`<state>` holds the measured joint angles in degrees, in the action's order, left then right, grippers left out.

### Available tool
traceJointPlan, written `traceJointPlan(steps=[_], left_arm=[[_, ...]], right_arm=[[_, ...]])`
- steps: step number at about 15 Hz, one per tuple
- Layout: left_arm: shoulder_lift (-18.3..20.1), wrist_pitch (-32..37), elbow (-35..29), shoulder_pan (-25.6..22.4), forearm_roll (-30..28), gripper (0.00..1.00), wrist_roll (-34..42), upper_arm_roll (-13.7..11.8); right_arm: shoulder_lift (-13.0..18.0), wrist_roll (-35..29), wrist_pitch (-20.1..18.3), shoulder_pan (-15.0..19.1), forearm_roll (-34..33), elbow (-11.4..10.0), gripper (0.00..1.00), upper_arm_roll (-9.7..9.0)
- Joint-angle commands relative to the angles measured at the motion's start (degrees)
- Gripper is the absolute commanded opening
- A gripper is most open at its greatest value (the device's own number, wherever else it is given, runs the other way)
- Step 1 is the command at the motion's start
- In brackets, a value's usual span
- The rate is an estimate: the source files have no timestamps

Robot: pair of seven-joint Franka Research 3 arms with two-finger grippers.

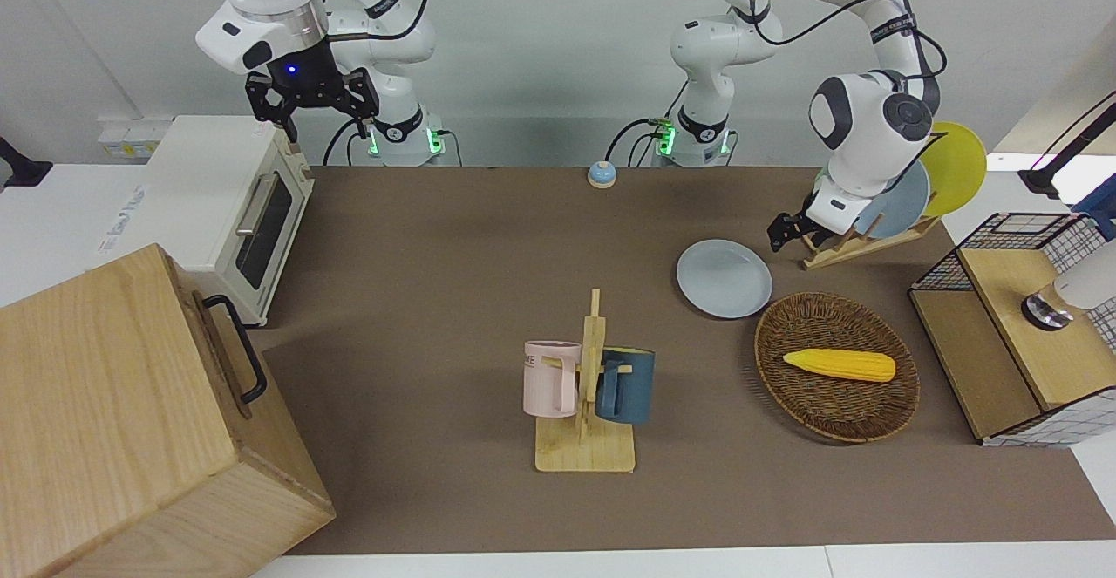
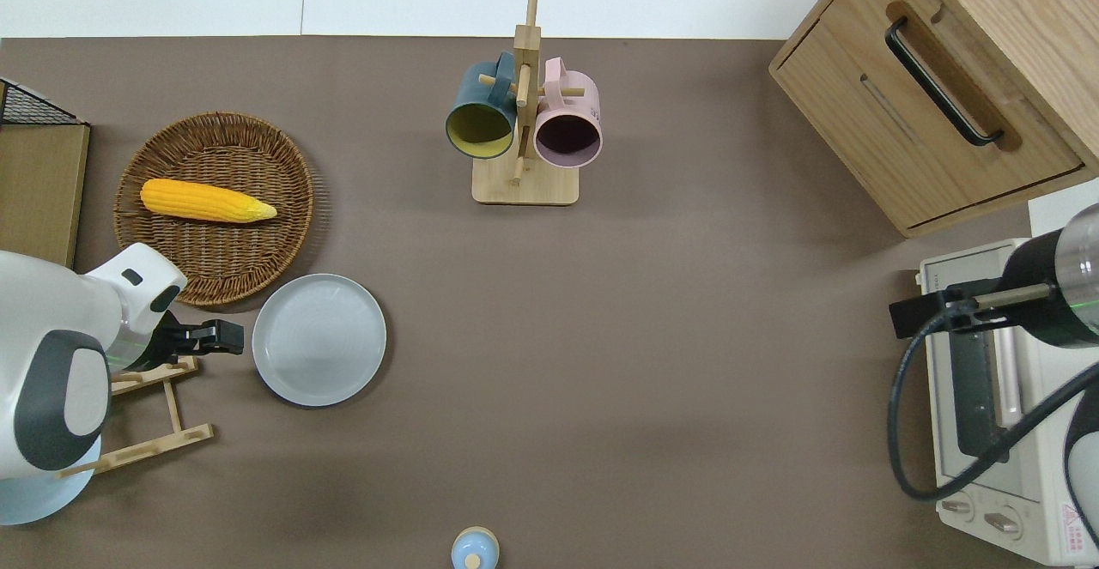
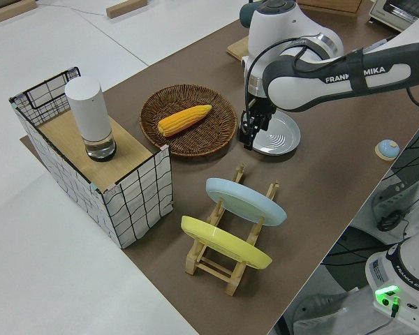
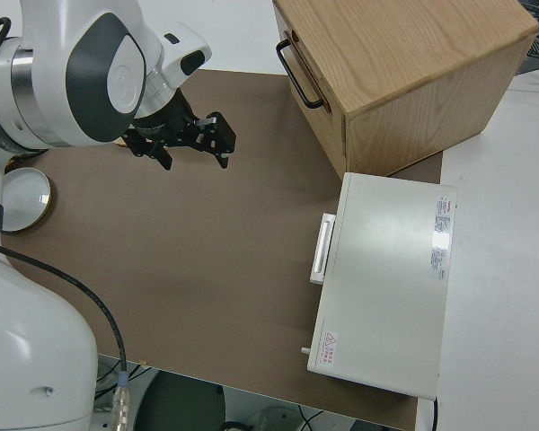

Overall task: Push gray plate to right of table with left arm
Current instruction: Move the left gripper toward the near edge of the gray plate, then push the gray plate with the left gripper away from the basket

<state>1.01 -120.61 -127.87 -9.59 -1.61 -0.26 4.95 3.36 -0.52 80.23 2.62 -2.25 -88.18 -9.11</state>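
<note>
The gray plate (image 1: 724, 278) (image 2: 318, 339) lies flat on the brown table (image 1: 453, 238), beside the wicker basket and nearer to the robots than it. My left gripper (image 1: 782, 231) (image 2: 225, 336) is down low above the table, just off the plate's rim on the side toward the left arm's end of the table. It is open and holds nothing. A narrow gap shows between it and the rim in the overhead view. The left side view shows the left gripper (image 3: 248, 137) pointing down next to the plate (image 3: 276, 132). My right gripper (image 1: 314, 120) is parked and open.
The wicker basket (image 1: 767, 343) holds a corn cob (image 1: 839, 365). A wooden rack (image 2: 163, 406) with a sky-blue plate (image 3: 246, 201) and a yellow plate (image 3: 223, 242) stands close to the left arm. A mug tree (image 1: 588, 404), toaster oven (image 1: 227, 203), wooden cabinet (image 1: 131, 421) and small bell (image 1: 602, 175) are also here.
</note>
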Motion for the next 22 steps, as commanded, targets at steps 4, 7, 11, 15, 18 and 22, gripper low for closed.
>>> traceJointPlan(steps=[4, 7, 11, 15, 18, 22], left_arm=[[-2.1, -11.6, -7.9, 0.0, -4.5, 0.87, 1.4, 0.4], [-3.1, -13.6, -9.1, 0.5, -4.5, 0.79, 1.3, 0.5], [-3.2, -13.7, -9.2, 1.3, -5.0, 0.37, 0.5, 1.3], [-3.3, -13.5, -9.2, 2.1, -5.8, 0.00, 0.9, 1.3], [-3.3, -13.3, -9.1, 2.9, -5.7, 0.00, 0.9, 1.3], [-3.3, -12.7, -9.1, 5.4, -5.8, 0.00, -1.4, 1.3]], right_arm=[[0.6, 0.4, -0.7, 0.5, 0.0, -0.2, 0.996, -0.30], [0.6, 0.4, -0.7, 0.5, 0.0, -0.2, 0.996, -0.30], [0.6, 0.4, -0.7, 0.5, 0.1, -0.2, 0.996, -0.30], [0.6, 0.4, -0.7, 0.5, 0.1, -0.2, 0.996, -0.30], [0.6, 0.4, -0.7, 0.5, 0.1, -0.2, 0.996, -0.30], [0.6, 0.4, -0.7, 0.5, 0.0, -0.2, 0.996, -0.30]])
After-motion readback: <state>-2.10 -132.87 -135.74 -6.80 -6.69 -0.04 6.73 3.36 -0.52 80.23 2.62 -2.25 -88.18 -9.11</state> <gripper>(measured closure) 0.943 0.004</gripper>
